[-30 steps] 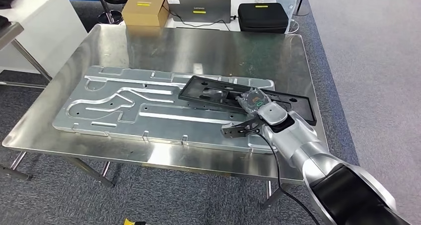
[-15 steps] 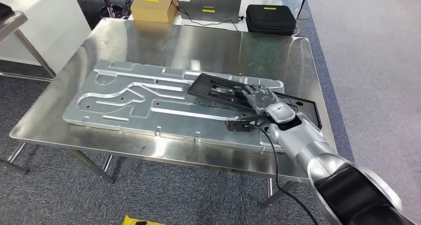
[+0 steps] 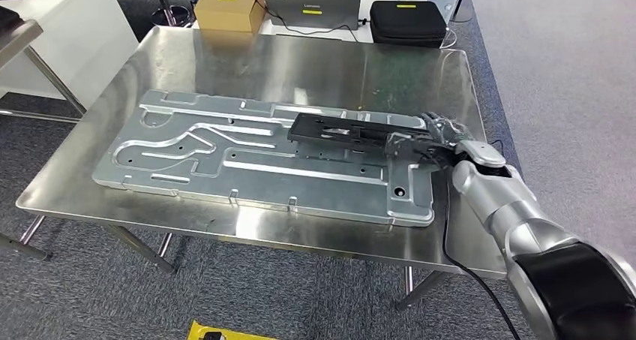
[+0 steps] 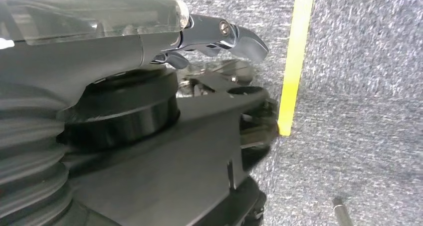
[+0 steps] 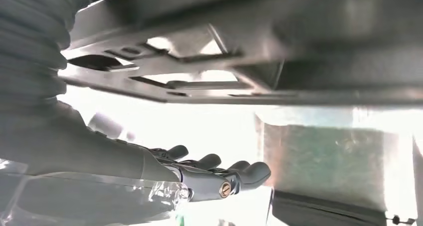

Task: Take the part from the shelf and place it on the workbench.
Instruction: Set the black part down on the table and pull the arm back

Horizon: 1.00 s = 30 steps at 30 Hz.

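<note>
Your head view looks down over the bench (image 3: 225, 62); the right wrist view sits close beneath the black part (image 5: 239, 46); the left wrist view faces the floor (image 4: 359, 86).

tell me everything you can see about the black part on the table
The black part is a long, flat frame with rectangular cut-outs, matte like moulded plastic. It lies tilted, its right end raised, on the right half of the large silver machined plate that rests on the steel workbench, running left to right. Its right end meets the right hand, whose fingers are at that end; whether they still grip it cannot be told. In the right wrist view its underside and openings show blurred.
</note>
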Available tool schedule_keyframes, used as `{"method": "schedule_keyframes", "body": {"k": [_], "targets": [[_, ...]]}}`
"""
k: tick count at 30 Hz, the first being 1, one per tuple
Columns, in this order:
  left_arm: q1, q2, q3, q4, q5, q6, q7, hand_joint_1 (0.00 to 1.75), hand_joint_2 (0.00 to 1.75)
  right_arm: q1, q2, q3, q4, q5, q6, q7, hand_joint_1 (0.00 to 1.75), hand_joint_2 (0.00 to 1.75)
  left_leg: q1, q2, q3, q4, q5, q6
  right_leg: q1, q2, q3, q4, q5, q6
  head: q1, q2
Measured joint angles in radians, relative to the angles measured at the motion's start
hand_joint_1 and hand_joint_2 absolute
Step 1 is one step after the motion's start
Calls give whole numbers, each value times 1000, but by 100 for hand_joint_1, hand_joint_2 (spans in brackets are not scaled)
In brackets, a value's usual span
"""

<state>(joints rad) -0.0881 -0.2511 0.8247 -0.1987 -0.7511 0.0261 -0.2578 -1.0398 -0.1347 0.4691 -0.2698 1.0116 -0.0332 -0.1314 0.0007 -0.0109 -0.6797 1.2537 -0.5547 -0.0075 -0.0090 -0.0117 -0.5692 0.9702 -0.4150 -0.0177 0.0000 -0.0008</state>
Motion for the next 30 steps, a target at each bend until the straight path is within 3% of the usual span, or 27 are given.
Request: {"method": "schedule_keyframes", "body": {"k": [1, 2, 4, 6, 10, 12, 14, 15, 16, 17, 19, 21, 23, 26, 27, 29, 30], "targets": [[0, 1, 0, 0, 0, 0, -1, 0, 175, -3, -2, -25, 0, -32, 6, -8, 0, 175, 3, 0, -4, 8, 11, -6, -1, 1, -1, 4, -2, 2, 0, 0], [0, 2, 1, 0, 0, -1, -1, 0, 175, -8, -5, -52, 0, -64, 10, -16, 0, 175, 6, 1, 9, -22, 39, -10, -4, 3, -3, 10, -5, 7, 0, 0], [1, 3, 2, 0, -2, -7, -4, 0, 175, -25, -14, -110, -3, -122, 16, -30, 0, 175, 10, 2, 60, -136, 100, -12, -8, 4, -8, 27, -15, 19, 0, 0], [1, 3, 2, 1, -5, -17, -6, 0, 175, -53, -31, -165, -9, -162, 21, -37, 0, 175, 8, 2, 90, -212, 115, -2, -7, 2, -21, 44, -22, 33, -3, 0], [-3, 2, 3, 2, -15, -38, -7, 0, 175, -95, -80, -230, -21, -190, 29, -39, 0, 175, 6, -5, 88, -224, 112, 29, -9, -2, -36, 61, -31, 50, -4, 0], [-6, 2, 3, 2, -18, -48, -2, 0, 175, -111, -103, -255, -27, -195, 28, -39, 0, 175, 8, -6, 88, -227, 114, 39, -12, 0, -70, 132, -72, 57, -1, 0], [-8, 2, 3, 2, -17, -54, 5, 0, 175, -128, -121, -275, -30, -200, 27, -37, 0, 175, 4, -6, 88, -227, 113, 45, -12, 2, -138, 264, -125, 61, 0, 0], [-9, 2, 3, 2, -17, -56, 7, 0, 175, -136, -128, -283, -30, -201, 28, -34, 0, 175, 3, -6, 89, -227, 112, 47, -12, 2, -167, 315, -136, 61, 0, 0], [-9, 2, 3, 2, -16, -58, 8, 0, 175, -143, -133, -290, -31, -202, 31, -28, 0, 175, 1, -6, 91, -227, 111, 48, -12, 2, -183, 334, -129, 59, 0, 0], [-9, 2, 3, 2, -16, -60, 8, 0, 175, -151, -135, -294, -32, -203, 34, -22, 0, 175, 0, -6, 93, -227, 110, 49, -12, 3, -179, 314, -103, 56, 0, 0], [-9, 1, 3, 2, -17, -62, 7, 0, 175, -175, -138, -300, -36, -203, 38, -9, 0, 175, -3, -7, 97, -227, 106, 49, -8, 4, -130, 193, -27, 44, 0, 0], [-10, 1, 3, 2, -18, -62, 6, 0, 175, -204, -139, -303, -40, -202, 38, -1, 0, 175, -7, -9, 96, -226, 103, 44, -1, 6, -84, 87, 10, 35, 0, 0], [-11, 1, 3, 2, -19, -60, 7, 0, 175, -225, -139, -305, -42, -202, 38, 2, 0, 175, -9, -10, 94, -227, 102, 35, 4, 7, -73, 58, 7, 32, -1, 0], [-14, 1, 3, 2, -18, -55, 12, 0, 175, -242, -134, -305, -45, -201, 38, 5, 0, 175, -10, -8, 90, -209, 82, 18, -3, 5, -66, 48, 8, 21, -2, 0], [-15, 1, 3, 2, -17, -53, 14, 0, 175, -250, -130, -305, -46, -200, 38, 8, 0, 175, -10, -8, 75, -174, 59, 13, -5, 4, -63, 44, 9, 17, -3, 0], [-20, 1, 4, 2, -14, -49, 16, 0, 175, -268, -121, -305, -48, -198, 38, 13, 0, 175, -9, -6, 18, -49, -1, 6, -3, 3, -62, 44, 8, 10, -6, 0], [-23, 2, 4, 2, -11, -47, 15, 0, 131, -275, -116, -305, -48, -201, 39, 14, 0, 131, -8, -6, -11, 12, -22, 5, -1, 3, -62, 46, 7, 8, -6, 0]]}}
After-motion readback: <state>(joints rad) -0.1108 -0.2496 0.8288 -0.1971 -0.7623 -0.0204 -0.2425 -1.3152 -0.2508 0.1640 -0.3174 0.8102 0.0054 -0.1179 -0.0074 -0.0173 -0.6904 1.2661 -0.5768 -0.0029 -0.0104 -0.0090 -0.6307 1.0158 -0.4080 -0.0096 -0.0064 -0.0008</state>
